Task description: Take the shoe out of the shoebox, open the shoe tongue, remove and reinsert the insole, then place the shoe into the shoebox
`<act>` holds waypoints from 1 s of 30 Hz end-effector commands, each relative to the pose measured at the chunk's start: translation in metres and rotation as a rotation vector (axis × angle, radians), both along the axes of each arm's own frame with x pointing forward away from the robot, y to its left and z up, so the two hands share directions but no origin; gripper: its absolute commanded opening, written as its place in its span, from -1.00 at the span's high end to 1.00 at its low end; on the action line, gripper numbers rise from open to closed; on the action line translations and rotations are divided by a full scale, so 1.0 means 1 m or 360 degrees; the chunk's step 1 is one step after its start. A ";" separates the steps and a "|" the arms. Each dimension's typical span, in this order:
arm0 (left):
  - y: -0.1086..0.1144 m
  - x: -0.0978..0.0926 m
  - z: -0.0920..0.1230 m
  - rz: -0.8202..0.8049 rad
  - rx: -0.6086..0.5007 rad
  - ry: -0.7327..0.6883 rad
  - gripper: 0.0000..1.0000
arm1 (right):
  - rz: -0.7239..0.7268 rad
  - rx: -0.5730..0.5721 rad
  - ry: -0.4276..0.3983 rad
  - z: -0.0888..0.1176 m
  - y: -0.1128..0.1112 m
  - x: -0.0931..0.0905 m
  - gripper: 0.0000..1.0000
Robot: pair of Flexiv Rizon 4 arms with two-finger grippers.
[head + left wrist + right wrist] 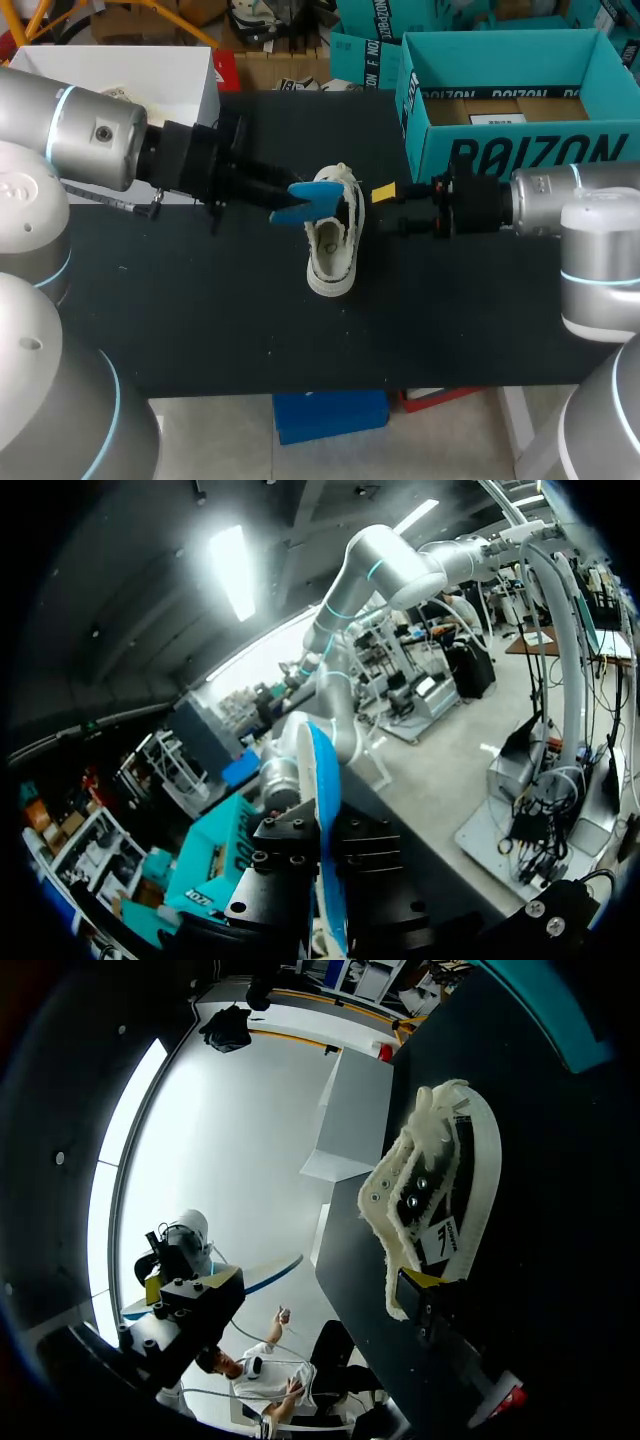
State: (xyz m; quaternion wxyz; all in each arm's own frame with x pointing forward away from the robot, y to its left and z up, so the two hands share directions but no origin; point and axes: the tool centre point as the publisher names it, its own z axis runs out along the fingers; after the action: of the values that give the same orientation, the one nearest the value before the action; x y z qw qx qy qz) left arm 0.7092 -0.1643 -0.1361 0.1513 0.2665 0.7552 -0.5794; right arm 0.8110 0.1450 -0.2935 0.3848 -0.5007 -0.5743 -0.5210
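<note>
**Head view.** Your shoe (332, 250) stands upright on its sole near the middle of the black table (200, 310), outside the teal shoebox (520, 150), which sits well apart at the far right corner. Your left gripper (285, 200) comes in from the left and is clamped on the blue insole (305, 203). The insole's free end overlaps the shoe's open top on its left side; whether it touches the shoe cannot be told from here. Your right gripper (392, 210) sits just beside the shoe on the opposite side, with one yellow tip close to the shoe's upper edge.

**Left wrist view.** The insole (324, 820) stands edge-on between the black fingers (280, 870) of the left gripper (325, 880), pinched from both sides. The yellow tips do not show. The shoebox (215, 865) lies ahead and to one side, with your right arm (400, 570) beyond it. The shoe is not seen in this view.

**Right wrist view.** The right gripper (290, 1282) is spread wide. One yellow fingertip (420, 1278) overlaps the near edge of the shoe (445, 1190) in this view but stands a small gap away from it; the other fingertip (153, 1287) hangs well apart, clear of the shoe. The shoe is therefore against neither finger and is not gripped. It lies ahead of the nearer finger on the table (540, 1260), laces and eyelets facing the camera.
</note>
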 end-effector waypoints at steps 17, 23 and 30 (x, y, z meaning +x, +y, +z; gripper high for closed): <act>-0.021 -0.083 -0.033 -0.0077 0.0070 -0.0659 1.00 | -0.0004 -0.0001 0.0000 -0.001 0.002 0.000 -1.00; -0.013 -0.092 -0.043 -0.0062 0.0028 -0.0954 1.00 | -0.0004 -0.0001 0.0000 -0.001 0.002 0.000 -1.00; -0.005 -0.097 -0.069 -0.0013 0.0001 -0.1182 1.00 | -0.0004 -0.0001 0.0000 -0.001 0.002 0.000 -1.00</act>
State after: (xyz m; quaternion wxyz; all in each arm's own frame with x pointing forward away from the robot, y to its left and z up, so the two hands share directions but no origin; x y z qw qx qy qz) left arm 0.6265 -0.1798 -0.1890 0.3426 0.4923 0.6689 -0.4391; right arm 0.8110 0.1446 -0.2936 0.3849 -0.5004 -0.5741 -0.5214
